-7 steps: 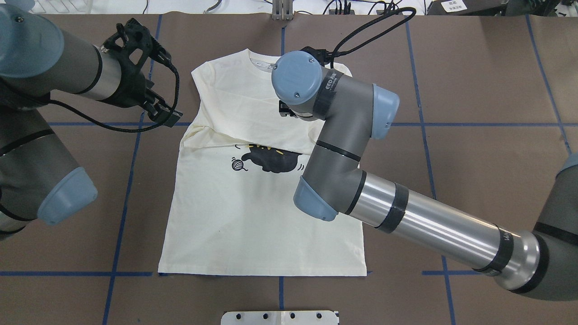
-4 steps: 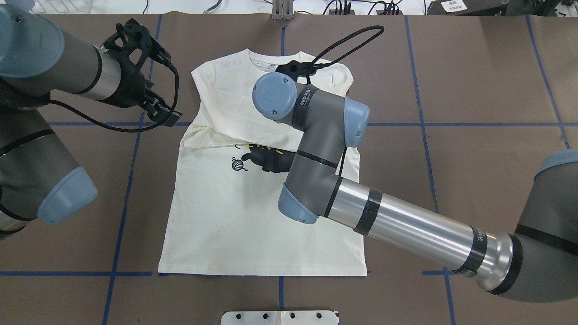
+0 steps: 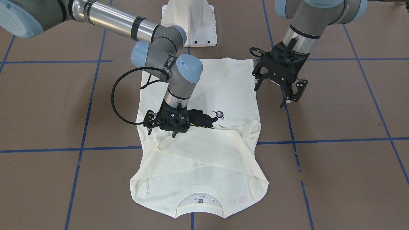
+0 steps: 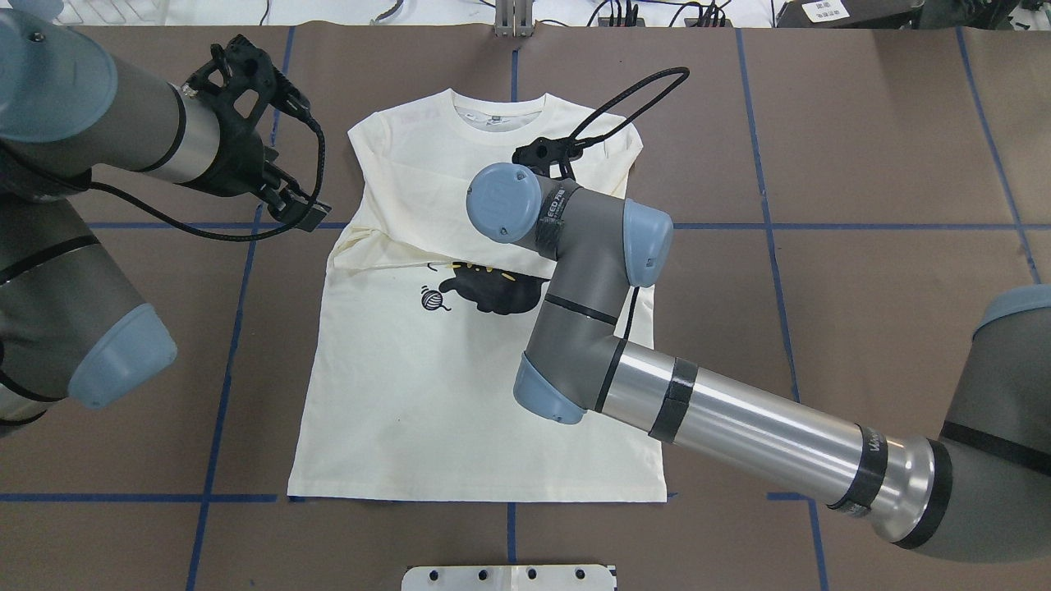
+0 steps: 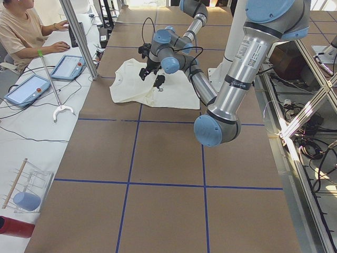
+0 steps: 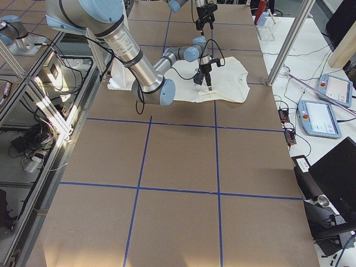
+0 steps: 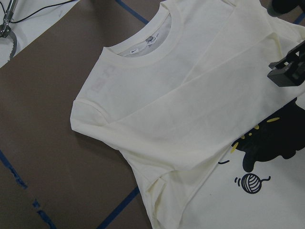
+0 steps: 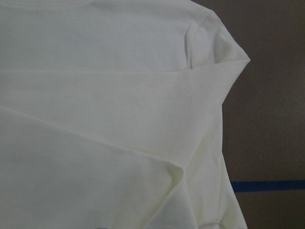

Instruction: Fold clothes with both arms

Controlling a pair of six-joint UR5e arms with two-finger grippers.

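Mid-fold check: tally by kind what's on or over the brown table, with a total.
Shirt: 1
Arms: 2, left arm and right arm
Pincers: 2, left pincer and right pincer
Base: 1
Total: 6

**Setting.** A brown desk (image 4: 862, 123) is divided into large rectangles by blue tape lines (image 4: 887, 226). A white pedestal base (image 3: 188, 22) is bolted at its edge. Along the far side runs a white side desk (image 5: 31, 121), where a seated person (image 5: 21, 31) rests a hand. Two tablet-like control panels (image 5: 66, 67) (image 5: 25, 89) lie on it, beside a white hook-shaped stand (image 5: 60, 112), a clear rack (image 5: 31, 184) and a red cylinder (image 5: 13, 226). A slanted metal post (image 5: 79, 37) rises near the panels.
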